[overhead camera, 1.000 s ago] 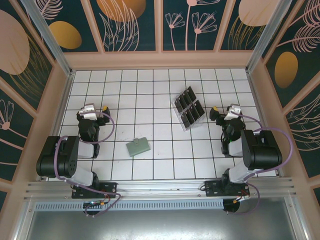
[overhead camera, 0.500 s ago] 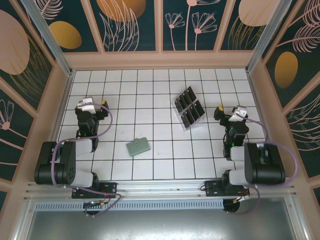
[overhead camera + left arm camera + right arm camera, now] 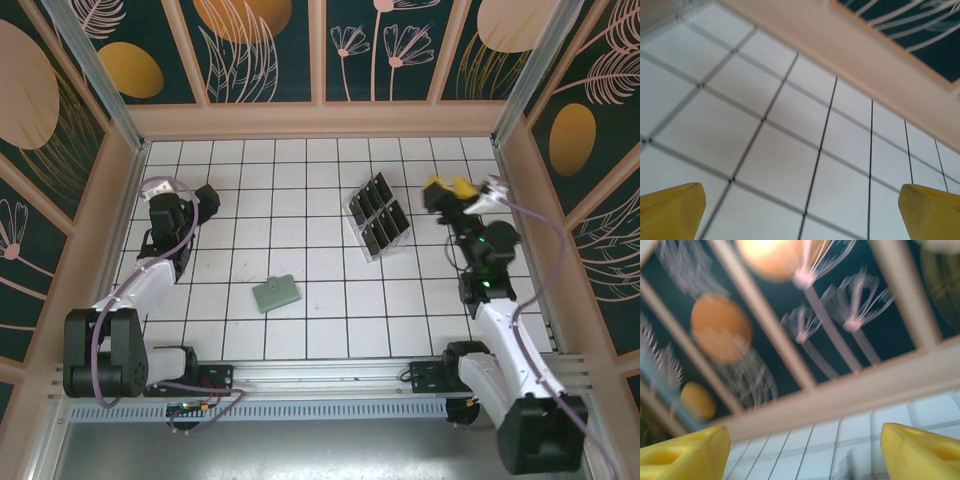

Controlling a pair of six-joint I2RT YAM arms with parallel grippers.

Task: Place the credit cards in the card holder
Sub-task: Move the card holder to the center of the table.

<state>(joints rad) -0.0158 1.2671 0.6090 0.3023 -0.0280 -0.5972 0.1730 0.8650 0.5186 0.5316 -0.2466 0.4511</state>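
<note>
The green card holder (image 3: 275, 293) lies flat on the white tiled table (image 3: 300, 340), between the 2 arms and well apart from both. The dark credit cards (image 3: 380, 213) sit in a clear tray (image 3: 368, 254) farther back, to its right. The left gripper (image 3: 801, 212) hangs over bare tiles, fingers wide apart. The right gripper (image 3: 448, 188), just right of the tray, also has its fingers apart.
</note>
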